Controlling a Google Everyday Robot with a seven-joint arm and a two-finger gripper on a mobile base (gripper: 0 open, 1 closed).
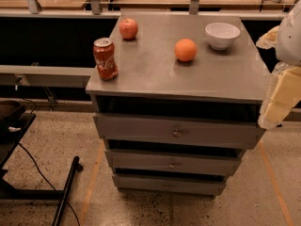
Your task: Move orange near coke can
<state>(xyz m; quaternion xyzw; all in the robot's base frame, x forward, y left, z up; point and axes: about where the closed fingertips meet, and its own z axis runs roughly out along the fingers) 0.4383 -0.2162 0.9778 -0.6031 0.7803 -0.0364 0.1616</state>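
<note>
The orange [186, 50] sat right of centre on the grey drawer cabinet [150, 74], near a white bowl [222, 35] behind it to the right. The coke can [105, 59] stood upright at the front-left corner, well apart from the orange, with a red apple [128, 28] behind it. The gripper [281, 98] hung beside the cabinet's right edge; it was open
</note>
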